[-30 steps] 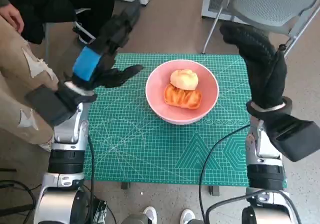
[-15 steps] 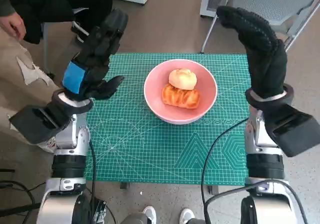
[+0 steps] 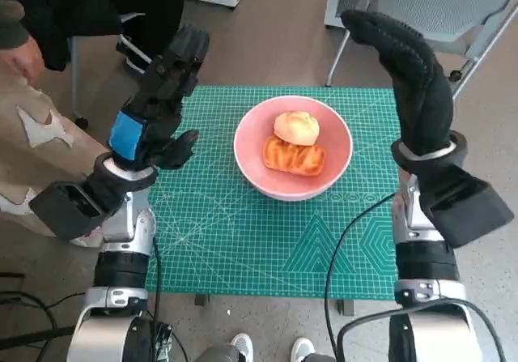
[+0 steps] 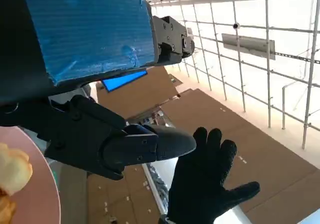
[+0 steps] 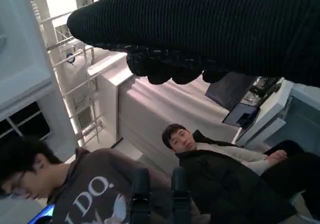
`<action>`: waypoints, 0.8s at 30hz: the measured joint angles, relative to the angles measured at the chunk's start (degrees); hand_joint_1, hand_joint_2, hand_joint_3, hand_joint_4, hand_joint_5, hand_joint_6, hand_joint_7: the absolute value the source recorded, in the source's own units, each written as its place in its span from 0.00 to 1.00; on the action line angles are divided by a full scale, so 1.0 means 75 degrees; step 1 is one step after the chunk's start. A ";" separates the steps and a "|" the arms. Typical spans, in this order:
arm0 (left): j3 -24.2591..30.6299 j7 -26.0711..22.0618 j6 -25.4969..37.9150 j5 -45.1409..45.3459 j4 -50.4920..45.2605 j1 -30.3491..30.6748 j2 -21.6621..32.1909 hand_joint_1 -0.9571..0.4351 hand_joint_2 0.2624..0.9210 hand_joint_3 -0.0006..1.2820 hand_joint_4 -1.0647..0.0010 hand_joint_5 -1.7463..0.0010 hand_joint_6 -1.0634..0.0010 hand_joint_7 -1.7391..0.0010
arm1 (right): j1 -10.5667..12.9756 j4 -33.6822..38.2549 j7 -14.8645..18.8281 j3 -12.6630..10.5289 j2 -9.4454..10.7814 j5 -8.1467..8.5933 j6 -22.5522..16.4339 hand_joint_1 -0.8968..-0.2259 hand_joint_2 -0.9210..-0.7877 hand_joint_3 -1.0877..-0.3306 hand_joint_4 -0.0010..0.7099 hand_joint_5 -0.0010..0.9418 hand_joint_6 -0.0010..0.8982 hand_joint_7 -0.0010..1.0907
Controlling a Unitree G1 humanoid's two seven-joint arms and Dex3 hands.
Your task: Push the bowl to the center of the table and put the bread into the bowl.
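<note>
With both breads (image 3: 295, 142) already in the bowl (image 3: 257, 174) mid-table, I hold my left hand (image 3: 158, 107) and right hand (image 3: 409, 74) raised, fingers spread, empty; best withdraw without nudging it.

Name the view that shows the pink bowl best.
The head view: the whole pink bowl sits on the green mat with both breads inside. The left wrist view catches only a sliver of its rim beside bread. The right wrist view shows none of it.

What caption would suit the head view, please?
Both hands, left hand and right hand, raised beside the pink bowl holding bread.
</note>
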 measured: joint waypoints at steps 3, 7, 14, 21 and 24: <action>0.0016 -0.0021 -0.0029 -0.0037 0.0009 0.0000 -0.0047 0.12 1.00 0.40 0.97 0.99 0.86 1.00 | -0.0044 0.0020 0.0000 0.0005 -0.0007 0.0001 0.0000 0.30 0.00 0.43 0.30 0.00 0.06 0.43; 0.0033 -0.0041 -0.0094 -0.0099 0.0027 -0.0001 -0.0131 0.12 1.00 0.40 0.97 1.00 0.87 1.00 | -0.0060 0.0030 0.0000 0.0021 -0.0009 0.0001 0.0000 0.30 0.00 0.43 0.30 0.00 0.07 0.43; 0.0048 0.0080 -0.0252 -0.0135 0.0106 -0.0003 -0.0295 0.12 1.00 0.39 0.97 1.00 0.88 1.00 | -0.0062 0.0069 0.0003 0.0026 -0.0025 0.0002 -0.0003 0.29 0.00 0.43 0.30 0.00 0.07 0.42; 0.0029 0.0283 -0.0689 0.0132 0.0470 -0.0082 -0.0475 0.12 1.00 0.40 0.99 1.00 0.90 1.00 | -0.0073 0.0203 0.0001 0.0037 -0.0033 -0.0014 -0.0134 0.28 0.00 0.43 0.30 0.00 0.07 0.42; 0.0029 0.0326 -0.0871 0.0192 0.0655 -0.0179 -0.0475 0.13 1.00 0.41 1.00 1.00 0.90 1.00 | -0.0078 0.0273 0.0001 0.0039 -0.0035 -0.0017 -0.0189 0.28 0.00 0.43 0.29 0.00 0.07 0.42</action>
